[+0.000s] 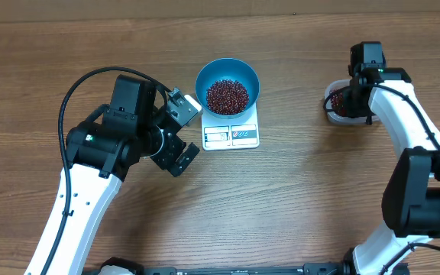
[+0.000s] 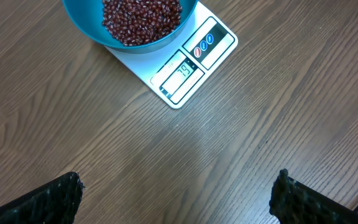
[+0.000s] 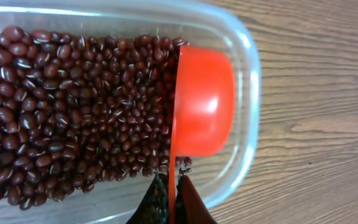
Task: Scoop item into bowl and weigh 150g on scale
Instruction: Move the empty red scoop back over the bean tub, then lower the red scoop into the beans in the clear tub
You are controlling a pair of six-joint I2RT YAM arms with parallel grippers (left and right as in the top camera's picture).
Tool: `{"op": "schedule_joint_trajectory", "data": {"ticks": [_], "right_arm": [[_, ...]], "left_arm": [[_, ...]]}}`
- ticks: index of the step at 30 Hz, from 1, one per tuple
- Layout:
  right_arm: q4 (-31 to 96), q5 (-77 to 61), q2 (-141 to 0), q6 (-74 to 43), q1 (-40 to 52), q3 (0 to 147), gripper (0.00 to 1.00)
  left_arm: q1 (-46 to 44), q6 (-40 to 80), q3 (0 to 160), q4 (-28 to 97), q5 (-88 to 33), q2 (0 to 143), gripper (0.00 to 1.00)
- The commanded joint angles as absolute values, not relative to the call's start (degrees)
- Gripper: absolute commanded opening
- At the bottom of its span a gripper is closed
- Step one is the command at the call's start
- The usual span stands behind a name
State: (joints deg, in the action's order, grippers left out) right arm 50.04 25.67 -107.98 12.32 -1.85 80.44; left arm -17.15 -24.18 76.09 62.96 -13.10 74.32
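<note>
Right pincer [image 3: 171,199] closed on handle of red scoop [image 3: 202,102], cup edge-down in tub [image 3: 250,74], likely to dig beans [image 3: 73,112]. Bowl [image 1: 252,80] sits on scale [image 1: 231,136] for weighing. Left pincer [image 1: 183,131] open, idle beside scale.

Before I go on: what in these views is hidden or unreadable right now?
- scale display: in the left wrist view the digits are too small and faint to read surely; overhead they are smaller still.
- red scoop: the right wrist view shows only its outer back, so its contents are unseen.
- Scoop handle: covered by the right gripper and cut by the bottom edge.
- clear tub: overhead, mostly under the right gripper.
</note>
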Motion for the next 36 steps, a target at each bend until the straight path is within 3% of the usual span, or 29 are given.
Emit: {"op": "schedule_joint_trajectory", "data": {"ticks": [1,12,27,36], "right_arm": [[50.0,23.31,-110.89,13.61,-2.28,80.71,0.04],[52.38,3.92,-111.61,13.02,-2.33,80.75,0.04],[56.49,-3.42,-111.55,7.22,-2.68,84.07,0.04],[56.97,-19.31,-111.55,6.85,-10.55,84.07,0.04]], "left_arm": [[-16.91,-24.86,75.99,62.96,-13.52,74.61,1.0],[-16.91,-24.86,75.99,62.98,-13.52,74.61,1.0],[-16.91,-24.86,75.99,62.96,-13.54,74.63,1.0],[-16.91,-24.86,75.99,62.96,-13.54,74.63,1.0]]}}
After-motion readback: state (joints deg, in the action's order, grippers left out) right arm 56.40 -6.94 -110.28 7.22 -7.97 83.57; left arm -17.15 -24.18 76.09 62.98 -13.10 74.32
